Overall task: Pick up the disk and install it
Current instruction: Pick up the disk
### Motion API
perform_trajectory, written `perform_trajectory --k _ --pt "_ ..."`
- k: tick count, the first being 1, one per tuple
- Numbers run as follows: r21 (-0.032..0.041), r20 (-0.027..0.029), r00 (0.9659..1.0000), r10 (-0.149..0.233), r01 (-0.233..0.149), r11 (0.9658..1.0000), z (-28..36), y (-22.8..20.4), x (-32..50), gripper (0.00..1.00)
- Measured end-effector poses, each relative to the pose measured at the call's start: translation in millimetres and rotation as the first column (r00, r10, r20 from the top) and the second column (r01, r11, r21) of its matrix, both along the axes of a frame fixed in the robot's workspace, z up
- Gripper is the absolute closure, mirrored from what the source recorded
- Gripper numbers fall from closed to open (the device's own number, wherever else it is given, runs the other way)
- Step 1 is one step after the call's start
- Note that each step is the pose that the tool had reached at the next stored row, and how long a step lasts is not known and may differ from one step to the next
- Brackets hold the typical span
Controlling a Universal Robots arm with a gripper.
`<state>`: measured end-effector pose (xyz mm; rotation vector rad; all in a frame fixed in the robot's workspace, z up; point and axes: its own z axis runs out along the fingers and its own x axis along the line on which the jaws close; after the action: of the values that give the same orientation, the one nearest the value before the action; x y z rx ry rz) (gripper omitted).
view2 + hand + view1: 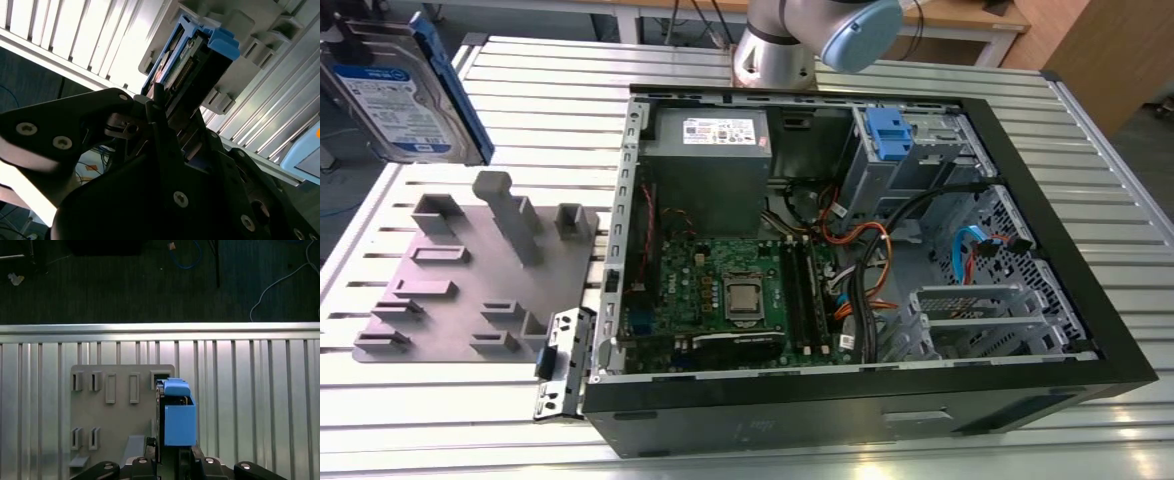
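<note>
Hanging above the gray fixture plate [467, 290], the gripper [172, 454] is clamping the disk [394, 105] (blue rails showing), away from the open computer case [854, 405]

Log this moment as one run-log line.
end effector: shut on silver rectangular disk with blue plastic rails | disk: in air over grey slotted holder plate | install: not yet, outside open black computer case
</note>
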<state>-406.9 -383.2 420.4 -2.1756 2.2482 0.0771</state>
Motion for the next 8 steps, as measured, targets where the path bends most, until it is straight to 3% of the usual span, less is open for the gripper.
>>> perform_trajectory --k 8 --pt "0.0000 0.0001 1.0000 0.000 0.000 1.0000 21.1 0.0 0.0 0.65"
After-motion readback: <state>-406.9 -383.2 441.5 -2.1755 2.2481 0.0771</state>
